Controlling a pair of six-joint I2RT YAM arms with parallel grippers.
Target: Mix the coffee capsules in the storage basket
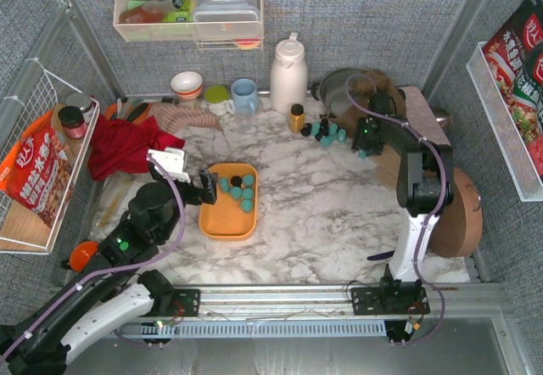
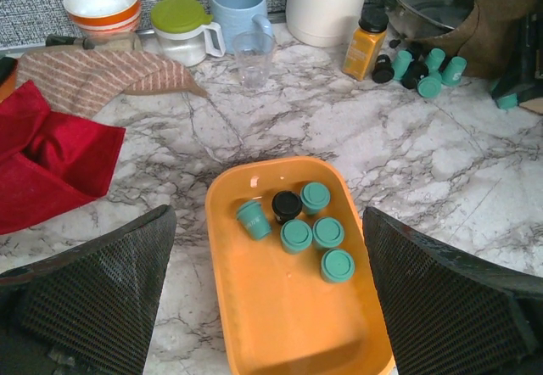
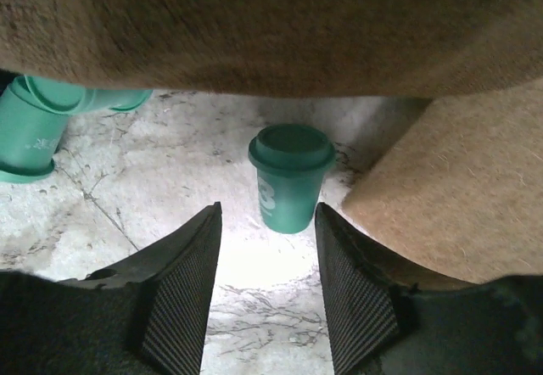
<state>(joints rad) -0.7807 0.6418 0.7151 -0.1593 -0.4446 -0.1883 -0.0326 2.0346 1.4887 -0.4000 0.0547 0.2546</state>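
Storage basket (image 2: pixel 288 324), mid-tabletop (image 1: pixel 322 205): six coffee capsules (image 2: pixel 297 236), five teal and one black, bunched at its far end; left gripper (image 1: pixel 208 188) at its left edge, jaws spread wide. By the amber bottle (image 1: pixel 296 118), about six loose capsules (image 1: pixel 327 131); right gripper (image 3: pixel 270 214) jaws parted, flanking one upright teal capsule (image 3: pixel 291 171) without touching it. Marble-patterned surface, grey fabric walls (image 1: pixel 365 19).

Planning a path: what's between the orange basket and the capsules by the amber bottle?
Only bare marble tabletop, per the left wrist view, separates the shallow orange plastic basket from the teal and black capsules by the amber bottle.

Overhead and nearer left-wrist views share the storage basket (image 1: pixel 225 220).
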